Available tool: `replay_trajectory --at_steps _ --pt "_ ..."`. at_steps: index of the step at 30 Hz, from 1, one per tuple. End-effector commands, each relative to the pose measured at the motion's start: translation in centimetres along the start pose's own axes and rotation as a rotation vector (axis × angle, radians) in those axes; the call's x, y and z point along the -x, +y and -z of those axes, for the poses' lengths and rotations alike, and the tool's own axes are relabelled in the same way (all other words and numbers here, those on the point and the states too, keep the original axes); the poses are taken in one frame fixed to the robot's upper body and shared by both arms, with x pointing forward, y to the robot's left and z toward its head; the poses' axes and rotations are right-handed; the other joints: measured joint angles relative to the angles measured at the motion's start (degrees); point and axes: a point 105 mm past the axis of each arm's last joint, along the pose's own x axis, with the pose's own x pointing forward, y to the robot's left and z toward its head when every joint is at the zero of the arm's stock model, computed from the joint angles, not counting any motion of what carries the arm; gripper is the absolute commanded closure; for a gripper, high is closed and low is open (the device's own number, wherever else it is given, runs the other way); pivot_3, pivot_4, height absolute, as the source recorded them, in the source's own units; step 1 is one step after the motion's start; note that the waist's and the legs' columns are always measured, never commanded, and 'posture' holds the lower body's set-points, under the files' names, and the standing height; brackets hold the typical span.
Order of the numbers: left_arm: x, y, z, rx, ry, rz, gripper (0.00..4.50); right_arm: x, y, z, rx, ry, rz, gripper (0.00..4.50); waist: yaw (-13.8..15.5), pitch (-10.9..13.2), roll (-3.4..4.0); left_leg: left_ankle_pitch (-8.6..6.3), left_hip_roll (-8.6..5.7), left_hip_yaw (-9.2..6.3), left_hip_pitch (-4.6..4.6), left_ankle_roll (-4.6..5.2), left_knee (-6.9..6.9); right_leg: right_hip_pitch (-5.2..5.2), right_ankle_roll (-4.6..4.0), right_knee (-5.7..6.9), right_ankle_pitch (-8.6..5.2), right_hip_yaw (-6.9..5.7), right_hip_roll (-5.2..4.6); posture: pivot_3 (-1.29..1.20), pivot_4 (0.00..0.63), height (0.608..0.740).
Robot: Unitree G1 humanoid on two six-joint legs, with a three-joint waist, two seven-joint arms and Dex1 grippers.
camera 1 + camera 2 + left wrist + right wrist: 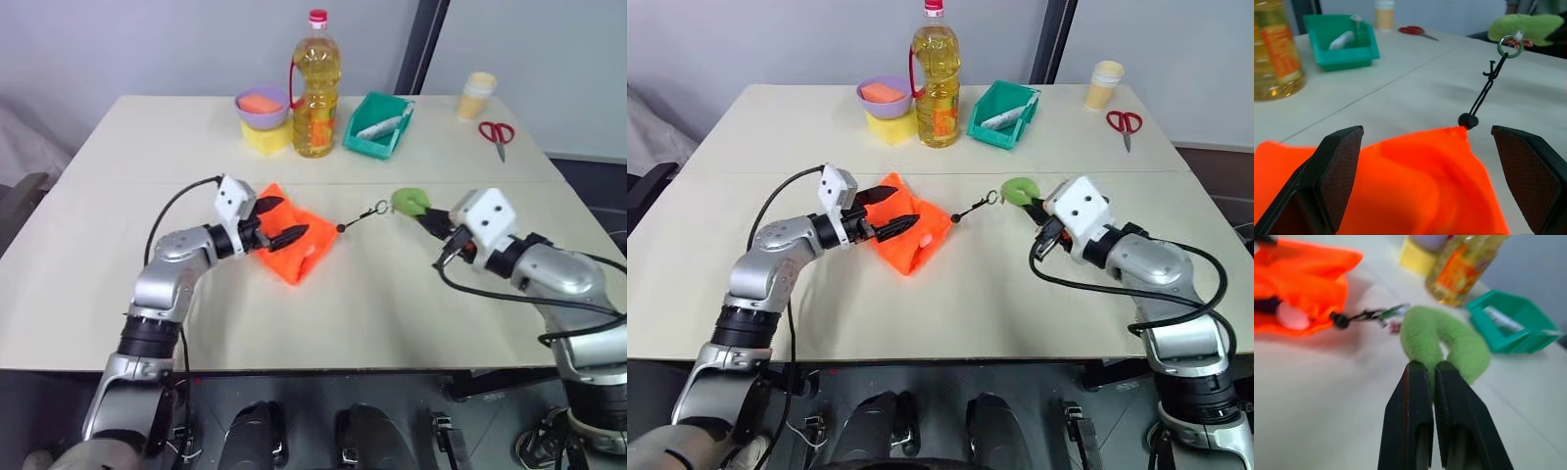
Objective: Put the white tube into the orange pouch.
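White tube: it lies in the teal tray at the far side. It is in view, its long axis slanting, right end farther back.

The tabletop has wide bare room across its near half and between the two arms. The pouch lies crumpled left of centre, well away from every edge. Along the far side stand an oil bottle, a teal tray on its right, and a purple bowl on its left. Scissors lie far right.

The left gripper reaches level over the pouch, its jaws spread wide, one on each side above the fabric, grasping nothing. The black cord runs right from the pouch's mouth to the green ring. The right gripper has its jaws pressed together, tips closed on the green plush piece.
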Motion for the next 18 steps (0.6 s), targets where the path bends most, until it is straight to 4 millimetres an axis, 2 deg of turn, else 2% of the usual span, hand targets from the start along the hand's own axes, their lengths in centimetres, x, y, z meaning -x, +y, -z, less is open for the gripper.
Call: replay_trajectory --at_steps 1,11,18 --pt "-0.9 -0.3 -1.2 -0.036 -0.038 0.040 0.00 1.0 -1.5 -2.5 0.048 -0.069 0.053 4.47 0.0 0.0 0.00 0.00 0.00 0.00 0.00 0.00 0.00 0.00 0.00 0.00 0.00 0.00 0.00 0.00 0.150 0.727" --pt "-2.8 -0.7 -0.8 0.028 -0.038 0.141 0.00 0.9 -1.1 -3.4 0.051 -0.093 0.041 4.47 0.0 0.0 -0.01 -0.01 -0.02 0.00 0.00 0.02 0.00 0.00 0.01 -0.01 0.00 0.00 0.00 0.00 0.150 0.727" --pt "-3.6 -0.4 -0.9 -0.136 -0.024 0.109 0.00 0.9 -1.3 -3.8 0.045 -0.107 0.053 4.47 0.0 0.0 -0.01 -0.01 -0.02 0.00 0.00 0.02 0.00 0.00 0.01 -0.01 0.00 0.00 0.00 0.00 0.150 0.727"
